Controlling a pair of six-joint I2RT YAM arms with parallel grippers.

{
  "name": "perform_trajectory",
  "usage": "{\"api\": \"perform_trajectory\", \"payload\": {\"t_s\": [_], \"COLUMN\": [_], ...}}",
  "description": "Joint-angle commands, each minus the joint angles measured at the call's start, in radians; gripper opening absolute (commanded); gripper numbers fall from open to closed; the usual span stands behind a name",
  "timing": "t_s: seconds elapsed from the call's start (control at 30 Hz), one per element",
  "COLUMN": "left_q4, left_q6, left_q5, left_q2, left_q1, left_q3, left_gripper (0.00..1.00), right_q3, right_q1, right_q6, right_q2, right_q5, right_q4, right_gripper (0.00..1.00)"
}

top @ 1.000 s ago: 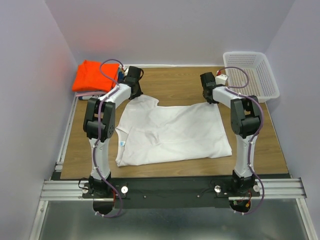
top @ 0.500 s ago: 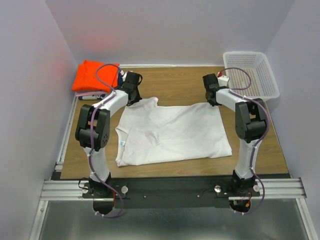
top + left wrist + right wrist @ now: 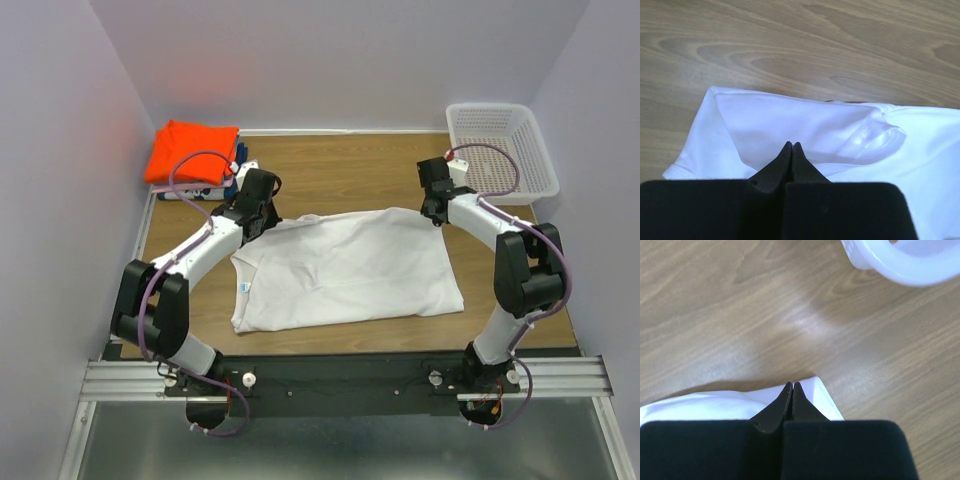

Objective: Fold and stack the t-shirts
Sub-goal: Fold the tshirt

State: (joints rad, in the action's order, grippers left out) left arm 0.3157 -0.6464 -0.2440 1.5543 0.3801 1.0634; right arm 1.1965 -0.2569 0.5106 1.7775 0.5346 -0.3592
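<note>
Both elbows have sunk toward the near edge, and the shirt's far edge has come nearer with them. Left gripper (image 3: 791, 146) is pinched tight on a raised fold by the sleeve of the white t-shirt (image 3: 350, 270). Right gripper (image 3: 791, 386) is clamped on the far hem corner, probably to carry that edge over toward 6 o'clock. Orange t-shirt (image 3: 190, 150) lies folded at 10 o'clock as the stack, with the basket (image 3: 510, 150) at 2 o'clock.

Both my arms reach forward and stay low, with the elbows bent outward. My left gripper (image 3: 791, 145) and my right gripper (image 3: 791, 385) have their jaws pressed fully together.
</note>
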Motion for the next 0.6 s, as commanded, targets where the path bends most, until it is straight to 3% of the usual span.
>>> {"api": "perform_trajectory", "payload": {"t_s": [0.0, 0.3, 0.57], "left_q4": [0.005, 0.092, 0.112], "left_q6": [-0.064, -0.179, -0.226], "left_q5": [-0.057, -0.092, -0.08], "left_q2": [-0.115, -0.384, -0.523], "left_q1": [0.028, 0.088, 0.121], "left_q3": [-0.081, -0.248, -0.367], "left_gripper": [0.0, 0.0, 0.0], "right_q3": [-0.061, -0.161, -0.212], "right_q1": [-0.005, -0.005, -0.005], "right_q6": [-0.007, -0.018, -0.03], "right_q2": [-0.081, -0.223, -0.296], "right_q5": [-0.025, -0.041, -0.054], "right_q4": [0.008, 0.006, 0.005], "right_gripper": [0.01, 0.01, 0.01]}}
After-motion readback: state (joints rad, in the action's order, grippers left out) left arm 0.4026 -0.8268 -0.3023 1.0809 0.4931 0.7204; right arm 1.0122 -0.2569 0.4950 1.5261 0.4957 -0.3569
